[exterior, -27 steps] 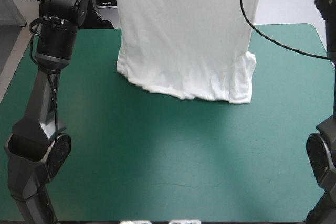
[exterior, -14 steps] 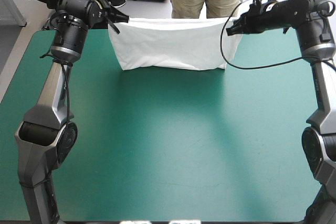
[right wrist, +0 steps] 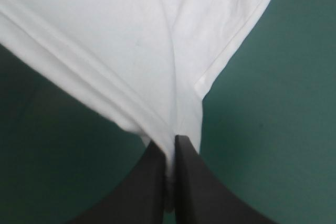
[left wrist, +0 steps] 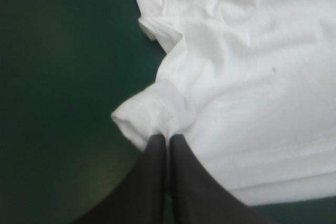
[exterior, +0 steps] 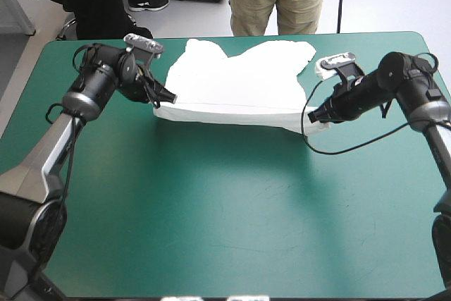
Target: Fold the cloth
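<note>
The white T-shirt (exterior: 239, 86) lies across the far middle of the teal-green table, its near edge held up and stretched in a straight line between both grippers. My left gripper (exterior: 170, 98) is shut on the T-shirt at the near left corner; in the left wrist view the fingers pinch a bunched hem corner (left wrist: 152, 119). My right gripper (exterior: 313, 115) is shut on the T-shirt at the near right corner, where the cloth (right wrist: 157, 56) narrows into the black fingers (right wrist: 181, 182). Both grippers are held up off the table.
The teal-green cover (exterior: 232, 209) stretches toward the near edge in front of the T-shirt. The far table edge (exterior: 176, 40) runs just behind the cloth.
Earlier the T-shirt hung high from both raised grippers. The arms swung it down and toward the near side, so its far part now lies on the table, the near edge still held up at both corners.
</note>
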### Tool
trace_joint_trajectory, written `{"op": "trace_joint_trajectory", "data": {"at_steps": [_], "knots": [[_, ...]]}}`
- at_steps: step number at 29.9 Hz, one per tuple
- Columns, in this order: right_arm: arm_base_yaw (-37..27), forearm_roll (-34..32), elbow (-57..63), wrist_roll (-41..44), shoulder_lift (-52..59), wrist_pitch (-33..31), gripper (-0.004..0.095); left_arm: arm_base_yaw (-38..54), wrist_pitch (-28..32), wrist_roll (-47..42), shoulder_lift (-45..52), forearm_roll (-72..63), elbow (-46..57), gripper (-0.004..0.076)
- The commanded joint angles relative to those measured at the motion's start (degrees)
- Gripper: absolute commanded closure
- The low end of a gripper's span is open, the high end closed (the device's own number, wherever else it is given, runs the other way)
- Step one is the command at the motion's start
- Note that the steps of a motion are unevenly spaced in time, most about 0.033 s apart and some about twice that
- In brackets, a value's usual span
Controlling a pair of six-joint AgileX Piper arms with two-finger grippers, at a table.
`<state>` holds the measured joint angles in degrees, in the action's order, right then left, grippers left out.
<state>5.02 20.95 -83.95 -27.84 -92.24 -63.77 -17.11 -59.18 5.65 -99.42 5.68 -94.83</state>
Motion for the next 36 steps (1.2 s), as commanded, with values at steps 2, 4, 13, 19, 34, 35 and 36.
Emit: {"op": "trace_joint_trajectory", "data": {"at_steps": [2, 4, 13, 19, 34, 35, 36], "knots": [[-0.3, 2.0, 6.9, -0.7, 7.8, 1.4, 0.0925, 0.0, 7.5, -0.2, 12.6, -2.5, 12.7, 0.0741], [-0.3, 2.3, 11.1, -0.7, 10.4, 1.2, 0.0925, 0.0, 9.7, -0.2, 17.5, -5.7, 19.8, 0.0741], [-0.3, -0.2, 26.8, 2.2, 22.8, -4.8, 0.0924, 0.0, 8.9, 0.5, 33.7, -11.0, 39.8, 0.0741], [-0.3, -2.9, 35.0, 6.1, 31.2, -7.8, 0.0925, 0.0, 4.8, -0.2, 42.3, -13.9, 49.4, 0.0741], [-0.3, 2.4, 48.7, 7.8, 40.0, -6.6, 0.0925, 0.0, 2.0, 0.4, 50.3, -20.1, 60.4, 0.0741], [-0.3, 3.0, 48.9, 7.8, 40.0, -6.6, 0.0925, 0.0, 2.0, 0.4, 50.2, -20.1, 60.4, 0.0741], [-0.3, 3.3, 49.1, 7.7, 40.0, -6.6, 0.0925, 0.0, 2.0, 0.4, 50.2, -20.1, 60.4, 0.0741]]}}
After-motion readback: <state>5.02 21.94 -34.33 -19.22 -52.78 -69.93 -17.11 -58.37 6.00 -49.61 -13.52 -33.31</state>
